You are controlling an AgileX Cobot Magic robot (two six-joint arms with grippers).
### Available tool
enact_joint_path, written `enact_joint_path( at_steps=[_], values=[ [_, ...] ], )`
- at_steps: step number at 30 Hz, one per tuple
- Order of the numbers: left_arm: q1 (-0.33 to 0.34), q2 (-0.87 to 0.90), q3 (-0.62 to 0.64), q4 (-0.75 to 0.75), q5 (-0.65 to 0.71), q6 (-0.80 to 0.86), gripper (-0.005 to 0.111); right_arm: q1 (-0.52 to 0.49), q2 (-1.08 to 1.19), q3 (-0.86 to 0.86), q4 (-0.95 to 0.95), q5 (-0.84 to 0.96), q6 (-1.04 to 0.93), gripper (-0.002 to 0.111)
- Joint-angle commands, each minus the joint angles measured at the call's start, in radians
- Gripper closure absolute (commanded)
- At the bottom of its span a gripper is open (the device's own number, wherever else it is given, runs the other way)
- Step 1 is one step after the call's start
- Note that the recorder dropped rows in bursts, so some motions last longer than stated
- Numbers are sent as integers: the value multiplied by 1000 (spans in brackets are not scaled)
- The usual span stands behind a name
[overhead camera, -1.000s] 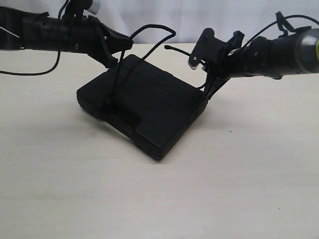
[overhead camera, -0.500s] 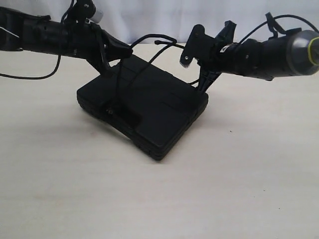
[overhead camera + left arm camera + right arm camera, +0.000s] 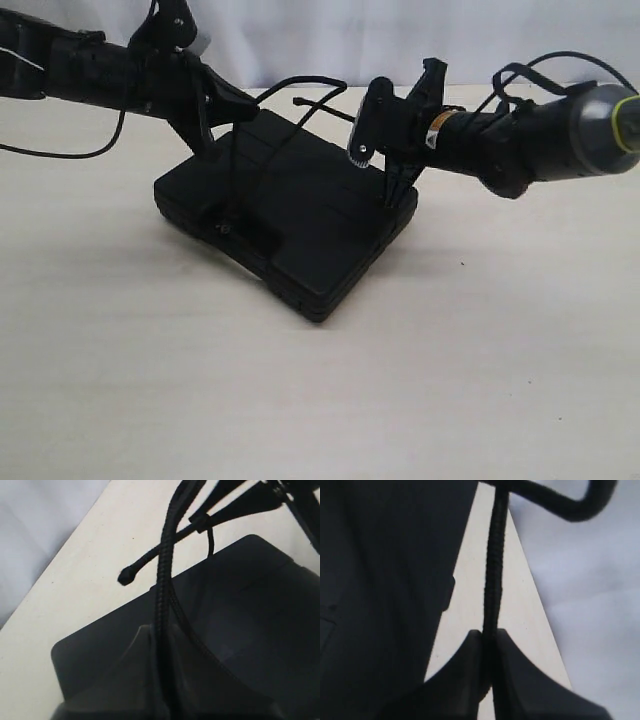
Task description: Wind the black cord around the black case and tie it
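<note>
The black case [image 3: 300, 225] lies flat on the pale table, one corner toward the front. The black cord [image 3: 312, 79] arches above its far side and drops onto the case's front left edge. My left gripper [image 3: 245, 108] hovers over the case's far left corner. It is shut on the cord [image 3: 161, 595], whose knotted end [image 3: 127, 575] sticks out from my right gripper. My right gripper [image 3: 395, 190] points down at the case's far right edge. It is shut on another stretch of cord [image 3: 492, 580], with the case [image 3: 385, 580] beside it.
Bare pale table [image 3: 480, 350] surrounds the case on all sides. A white cloth backdrop [image 3: 400, 40] hangs behind the far edge. A thin arm cable [image 3: 60, 148] droops onto the table at the far left.
My right arm has swung left and rolled, bringing its gripper in along the case's far right edge. The cord's arch has stayed about where it was. The left arm has barely moved.
</note>
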Motion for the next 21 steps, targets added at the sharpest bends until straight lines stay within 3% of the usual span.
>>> enact_joint_path(
  at_steps=[1, 4, 8, 14, 16, 18, 21],
  values=[
    [40, 45, -57, 20, 84, 31, 107, 1, -6, 32, -272, -148, 225, 104],
    [58, 86, -95, 27, 153, 31, 107, -1, -6, 32, -404, -207, 320, 104],
    [74, 130, -124, 52, 199, 31, 107, -26, -6, 23, -302, -216, 284, 104],
    [122, 136, -179, 75, 484, 31, 107, -167, -6, 19, -265, -242, 317, 104],
    [132, 137, -194, 80, 484, 31, 107, -205, -6, 19, -286, -259, 357, 104],
    [132, 139, -198, 125, 484, 31, 107, -237, -6, 19, -354, -259, 414, 104],
    [108, 170, -198, 246, 484, 31, 107, -243, -6, 19, -648, -266, 479, 104]
  ],
)
